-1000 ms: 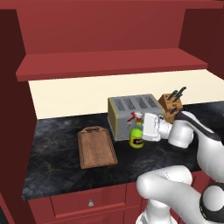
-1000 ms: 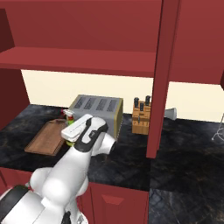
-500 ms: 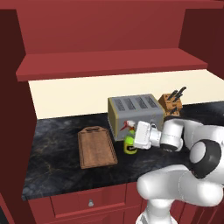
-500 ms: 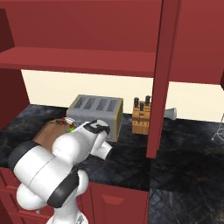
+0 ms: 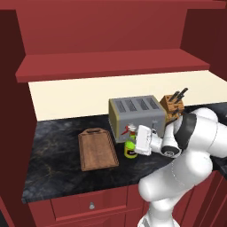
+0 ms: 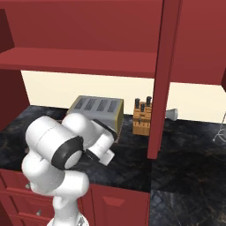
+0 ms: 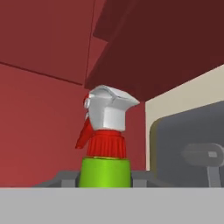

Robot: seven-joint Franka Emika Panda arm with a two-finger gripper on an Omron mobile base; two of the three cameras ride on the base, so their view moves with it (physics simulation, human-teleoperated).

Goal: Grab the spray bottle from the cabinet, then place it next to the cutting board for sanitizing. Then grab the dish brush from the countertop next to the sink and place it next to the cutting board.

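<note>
Green plastic, the spray bottle (image 5: 130, 149) looked light, stiff and a little slippery to me. It stood on the tabletop (image 5: 57, 168) between the cutting board (image 5: 97, 150) and the toaster (image 5: 137, 116). The jaws were clenched around its narrow neck, where I judged the hold safest.

Glossy white rounded arm (image 5: 186, 168) with dark joint bands.

a kitchen: black stone countertop (image 5: 57, 146), toaster (image 5: 137, 116), knife block (image 6: 142, 120), red cabinets (image 5: 111, 40)
</note>
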